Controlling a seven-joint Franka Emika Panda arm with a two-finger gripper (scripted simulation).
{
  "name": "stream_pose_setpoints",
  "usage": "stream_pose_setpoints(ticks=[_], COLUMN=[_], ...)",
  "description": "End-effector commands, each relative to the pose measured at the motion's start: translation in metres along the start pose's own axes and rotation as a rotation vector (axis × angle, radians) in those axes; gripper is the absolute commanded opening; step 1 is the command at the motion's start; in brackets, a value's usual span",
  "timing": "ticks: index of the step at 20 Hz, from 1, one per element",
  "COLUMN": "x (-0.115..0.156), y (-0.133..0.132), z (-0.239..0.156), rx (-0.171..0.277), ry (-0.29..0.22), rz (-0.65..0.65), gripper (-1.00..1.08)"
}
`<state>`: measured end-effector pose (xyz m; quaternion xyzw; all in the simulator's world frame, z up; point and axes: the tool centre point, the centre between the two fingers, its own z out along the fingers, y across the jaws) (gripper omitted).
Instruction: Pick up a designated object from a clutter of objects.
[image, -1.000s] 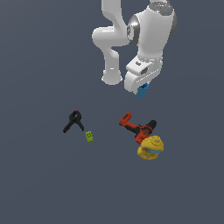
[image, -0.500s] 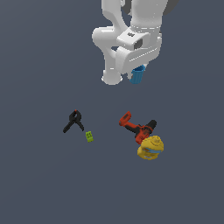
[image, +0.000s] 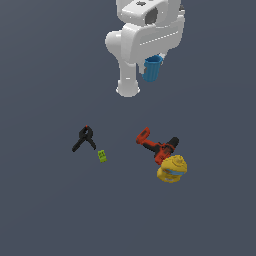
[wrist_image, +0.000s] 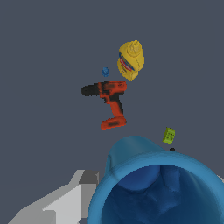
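Blue cup (image: 152, 68) is up off the floor, tucked under my wrist, well above the clutter. My pincer (wrist_image: 83, 192) is clenched on it as far as I can judge: one grey finger (wrist_image: 65, 199) sits against the cup's outer wall in the wrist view, the other is hidden behind the cup.

Handling guess: small, light, rigid hollow cylinder with a thin wall. Smooth side, so probably slippery; it could twist or slide if squeezed off-centre. Best hold is across the wall, mid-height, or pinching the rim. Not fragile-looking.

Container check: the cup is the only open one. Its open mouth faces the wrist camera; the inside shows only blue wall and shading, nothing in it.

On the floor, well apart from the cup: red drill (image: 157, 145) close to the yellow round object (image: 172, 168), green block (image: 102, 156) just beside the black clamp (image: 84, 138). A tiny blue speck (wrist_image: 105, 71) near the drill, cannot tell what.
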<state>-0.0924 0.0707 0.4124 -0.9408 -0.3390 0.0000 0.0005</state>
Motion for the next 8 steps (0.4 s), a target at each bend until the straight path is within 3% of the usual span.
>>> stream_pose_setpoints(ticks=[1, 8], x=[-0.0008, -0.001], y=[0.0044, 0.0093], z=[-0.0102, -0.0198], rx=[-0.001, -0.001], ry=[0.0, 0.0], rz=[0.0, 0.0], gripper=[-1.0, -1.0])
